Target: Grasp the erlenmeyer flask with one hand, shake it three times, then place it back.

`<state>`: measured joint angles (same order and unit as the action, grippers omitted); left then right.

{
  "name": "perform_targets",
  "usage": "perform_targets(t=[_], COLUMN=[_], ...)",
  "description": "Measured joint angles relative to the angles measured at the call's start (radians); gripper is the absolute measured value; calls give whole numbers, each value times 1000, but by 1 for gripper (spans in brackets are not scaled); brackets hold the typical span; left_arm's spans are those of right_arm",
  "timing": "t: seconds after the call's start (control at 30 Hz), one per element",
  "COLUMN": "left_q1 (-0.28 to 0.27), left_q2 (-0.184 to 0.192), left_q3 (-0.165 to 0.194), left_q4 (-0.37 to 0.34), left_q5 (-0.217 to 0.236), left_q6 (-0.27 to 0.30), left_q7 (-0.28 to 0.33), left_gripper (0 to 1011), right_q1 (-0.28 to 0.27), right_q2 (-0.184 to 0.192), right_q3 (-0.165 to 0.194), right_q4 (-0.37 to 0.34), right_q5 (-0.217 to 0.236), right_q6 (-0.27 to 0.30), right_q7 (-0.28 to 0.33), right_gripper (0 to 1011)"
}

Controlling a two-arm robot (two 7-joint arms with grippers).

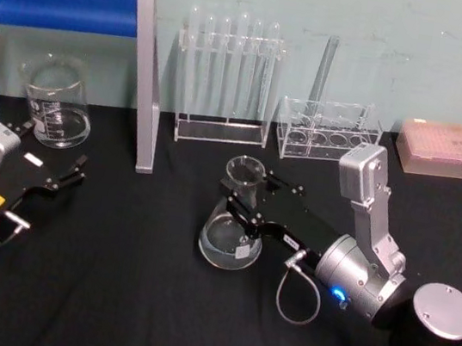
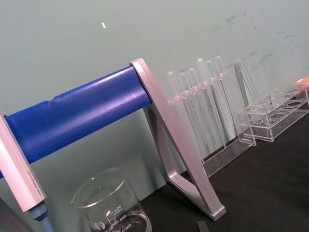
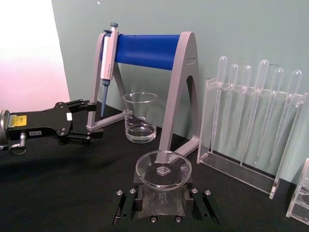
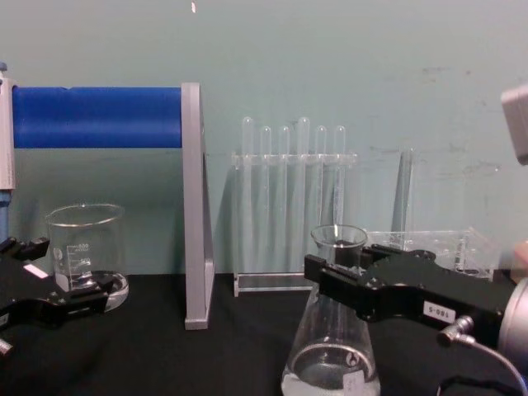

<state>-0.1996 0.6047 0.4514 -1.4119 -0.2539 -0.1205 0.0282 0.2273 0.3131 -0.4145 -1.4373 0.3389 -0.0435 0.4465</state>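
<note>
The clear erlenmeyer flask [image 1: 230,234] stands upright on the black table [image 1: 128,279] right of centre, with a little liquid in its base. My right gripper [image 1: 252,187] reaches in from the right and is shut on its neck, one finger on each side. From the chest the near finger [image 4: 334,280] crosses the neck below the flask rim [image 4: 339,236]. In the right wrist view the flask rim [image 3: 163,169] sits between the fingers [image 3: 126,208]. My left gripper [image 1: 56,147] rests open at the left, also seen as the left gripper [image 3: 91,121] beside the beaker.
A glass beaker [image 1: 54,103] stands at the back left under a blue-barred pipette stand [image 1: 65,0] holding a pipette [image 3: 107,63]. A rack of test tubes [image 1: 228,77], a second clear rack [image 1: 328,134] and a pink tip box [image 1: 439,148] line the back wall.
</note>
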Motion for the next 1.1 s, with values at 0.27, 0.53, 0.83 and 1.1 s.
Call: perform_targets(t=[0.27, 0.53, 0.83, 1.1], left_q1=[0, 0, 0, 0], left_q2=[0, 0, 0, 0], left_q3=[0, 0, 0, 0], left_q4=[0, 0, 0, 0], left_q5=[0, 0, 0, 0], left_q6=[0, 0, 0, 0], left_q7=[0, 0, 0, 0], left_gripper=[1001, 1001, 1001, 1001], right_q1=[0, -2, -4, -5], right_q2=[3, 4, 4, 6], right_q3=[-8, -14, -21, -25], right_q4=[3, 5, 9, 9], right_q5=[4, 6, 8, 8], right_q6=[5, 12, 17, 22], right_q7=[2, 2, 1, -1], right_gripper=[449, 449, 449, 449])
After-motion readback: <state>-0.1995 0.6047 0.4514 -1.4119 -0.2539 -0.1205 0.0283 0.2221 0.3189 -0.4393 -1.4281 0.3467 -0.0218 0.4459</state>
